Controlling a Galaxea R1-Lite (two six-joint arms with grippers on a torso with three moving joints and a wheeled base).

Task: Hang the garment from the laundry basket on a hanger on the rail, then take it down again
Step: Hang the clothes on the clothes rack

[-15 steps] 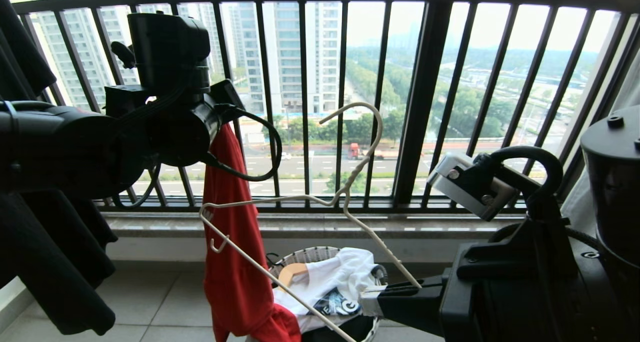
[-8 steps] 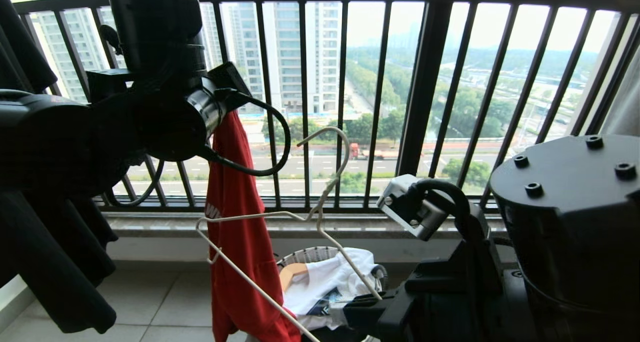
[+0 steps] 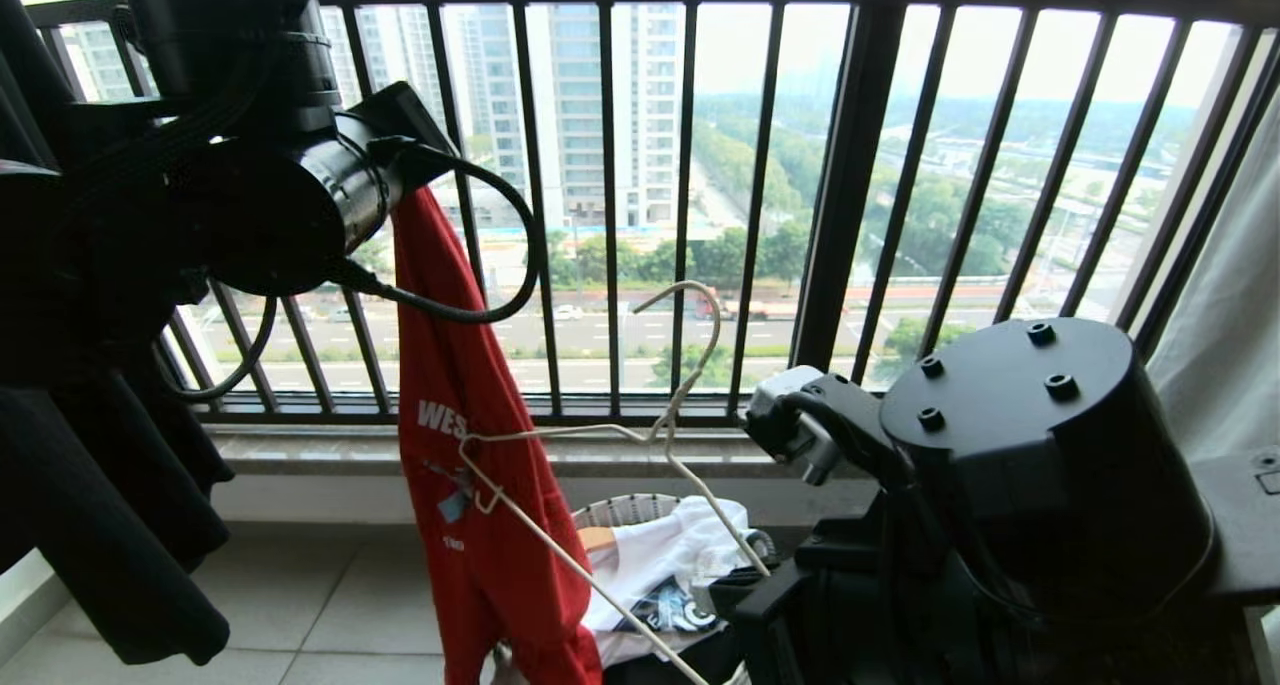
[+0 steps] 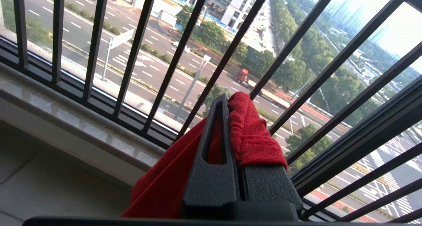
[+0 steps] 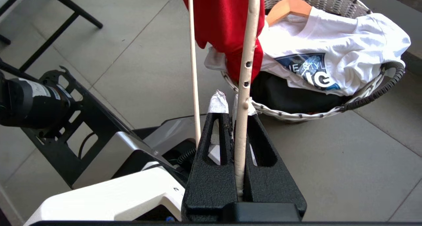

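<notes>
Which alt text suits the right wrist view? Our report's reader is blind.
The right pincer is shut on a cream wire hanger, with a red T-shirt hanging beyond. Behind sits a woven laundry basket holding a white shirt.

Open tiled floor [image 5: 346, 160] beside the laundry basket [image 5: 379, 90] (window railing [image 3: 845, 185] behind)

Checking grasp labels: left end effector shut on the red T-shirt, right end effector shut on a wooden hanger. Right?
One thing is off: the right end effector is shut on the thin cream-white wire hanger, not a wooden one, as the right wrist view shows. The wooden hanger lies in the laundry basket. The left end effector is indeed shut on the red T-shirt.
</notes>
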